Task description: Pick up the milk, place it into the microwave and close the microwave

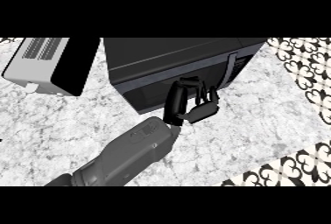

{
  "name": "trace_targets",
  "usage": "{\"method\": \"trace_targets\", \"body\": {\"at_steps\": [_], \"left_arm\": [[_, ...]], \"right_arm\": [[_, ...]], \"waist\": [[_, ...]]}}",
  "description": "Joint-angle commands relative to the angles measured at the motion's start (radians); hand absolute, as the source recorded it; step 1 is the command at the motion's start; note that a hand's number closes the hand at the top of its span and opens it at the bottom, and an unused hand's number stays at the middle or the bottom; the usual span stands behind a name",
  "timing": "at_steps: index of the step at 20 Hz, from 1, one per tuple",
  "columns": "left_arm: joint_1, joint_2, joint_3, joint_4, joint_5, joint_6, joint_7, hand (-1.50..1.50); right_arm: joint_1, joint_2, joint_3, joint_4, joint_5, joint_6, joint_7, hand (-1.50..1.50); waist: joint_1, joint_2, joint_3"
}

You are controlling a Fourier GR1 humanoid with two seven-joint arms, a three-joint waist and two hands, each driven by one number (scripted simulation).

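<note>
- The left hand (192, 104) is at the front of the microwave (174, 54). Its fingers (208, 94) are curled, grasping nothing, and lie against the door (145, 94).
- The milk is not visible. It is probably inside, behind the door.
- The door looks shut or nearly so. I cannot tell whether it has latched.
- To finish well, push squarely near the handle (228, 72), far from the hinge, so the microwave does not slide on the worktop (258, 122).
- The right hand is out of view.
</note>
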Motion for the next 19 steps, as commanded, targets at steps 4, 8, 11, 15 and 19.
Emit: {"method": "trace_targets", "body": {"at_steps": [4, 8, 11, 15, 19], "left_arm": [[-0.086, 0.0, 0.04, 0.084, 0.037, -0.018, 0.007, 1.5], [-0.095, 0.0, 0.029, 0.087, 0.05, -0.022, 0.001, 1.5], [-0.098, 0.0, 0.021, 0.086, 0.06, -0.017, -0.012, 1.5], [-0.098, 0.0, 0.016, 0.098, 0.08, -0.023, -0.013, 1.5], [-0.11, 0.0, 0.001, 0.103, 0.089, -0.024, -0.02, 1.5]], "right_arm": [[-0.032, -0.015, -0.005, 0.052, -0.035, 0.042, -0.003, -1.5], [-0.048, -0.012, -0.002, 0.076, -0.053, 0.056, -0.001, -1.5], [-0.065, -0.026, -0.001, 0.084, -0.056, 0.063, 0.008, -1.5], [-0.076, -0.044, -0.011, 0.109, -0.071, 0.079, 0.018, -1.5], [-0.093, -0.046, -0.015, 0.134, -0.083, 0.084, 0.025, -1.5]], "waist": [[0.001, 0.011, -0.002], [0.003, 0.014, 0.0], [0.007, 0.013, -0.001], [0.004, 0.008, -0.002], [0.006, 0.011, 0.001]]}}
